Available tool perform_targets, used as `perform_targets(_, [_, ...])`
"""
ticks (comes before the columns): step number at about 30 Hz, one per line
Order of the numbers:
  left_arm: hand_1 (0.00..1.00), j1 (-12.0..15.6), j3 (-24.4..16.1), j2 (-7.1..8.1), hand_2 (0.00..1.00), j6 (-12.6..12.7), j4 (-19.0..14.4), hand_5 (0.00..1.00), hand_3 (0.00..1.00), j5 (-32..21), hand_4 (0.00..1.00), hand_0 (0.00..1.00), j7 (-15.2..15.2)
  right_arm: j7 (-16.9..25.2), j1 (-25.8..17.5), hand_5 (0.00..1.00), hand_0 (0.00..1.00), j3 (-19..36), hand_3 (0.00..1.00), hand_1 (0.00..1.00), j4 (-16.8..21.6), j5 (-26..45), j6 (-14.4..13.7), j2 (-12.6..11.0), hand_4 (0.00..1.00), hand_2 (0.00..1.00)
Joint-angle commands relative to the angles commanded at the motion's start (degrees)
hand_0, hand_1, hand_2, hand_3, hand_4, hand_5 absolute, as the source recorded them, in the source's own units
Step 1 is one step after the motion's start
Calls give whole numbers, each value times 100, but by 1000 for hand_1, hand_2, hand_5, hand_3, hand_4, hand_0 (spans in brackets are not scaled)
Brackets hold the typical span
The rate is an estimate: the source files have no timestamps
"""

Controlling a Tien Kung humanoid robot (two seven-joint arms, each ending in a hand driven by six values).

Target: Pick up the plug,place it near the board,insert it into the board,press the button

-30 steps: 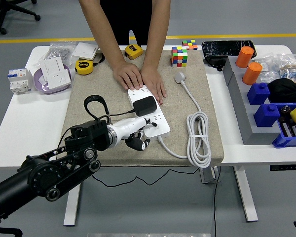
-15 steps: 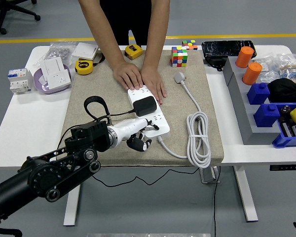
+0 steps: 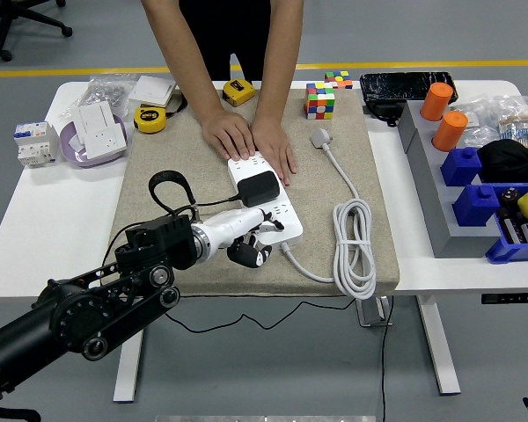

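A white power strip [image 3: 287, 216] lies on the beige mat [image 3: 172, 154] at mid table. A black plug [image 3: 257, 187] sits in the strip's middle, its black cord [image 3: 166, 188] looping off to the left. My left hand [image 3: 251, 239] rests at the strip's near end. Its lower fingers [image 3: 246, 254] are curled under and hold nothing, and one white finger reaches onto the strip's near end. A person at the far side presses both hands [image 3: 230, 137] [image 3: 275, 146] flat on the strip's far end. My right arm is out of view.
The strip's white cable [image 3: 354, 247] lies coiled on the mat's right, ending in a grey-white plug [image 3: 321, 137]. A colour cube [image 3: 319, 99] and two tape measures [image 3: 150, 119] [image 3: 238, 90] sit at the back. Blue bins [image 3: 484, 189] and orange cylinders [image 3: 449, 129] crowd the right.
My left hand has shifted only slightly at the strip's near end. The person's hands and the plug have stayed put.
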Motion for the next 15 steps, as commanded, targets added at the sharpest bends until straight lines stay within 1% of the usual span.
perform_targets(7, [39, -2, -29, -17, 156, -12, 36, 116, 825, 62, 437, 102, 12, 8, 3, 967, 755, -13, 776, 743, 0, 14, 2, -2, 998, 724])
perform_targets(15, [39, -26, 96, 37, 156, -35, 149, 111, 817, 92, 435, 102, 25, 15, 26, 968, 754, 11, 776, 743, 0, 22, -1, -9, 998, 724])
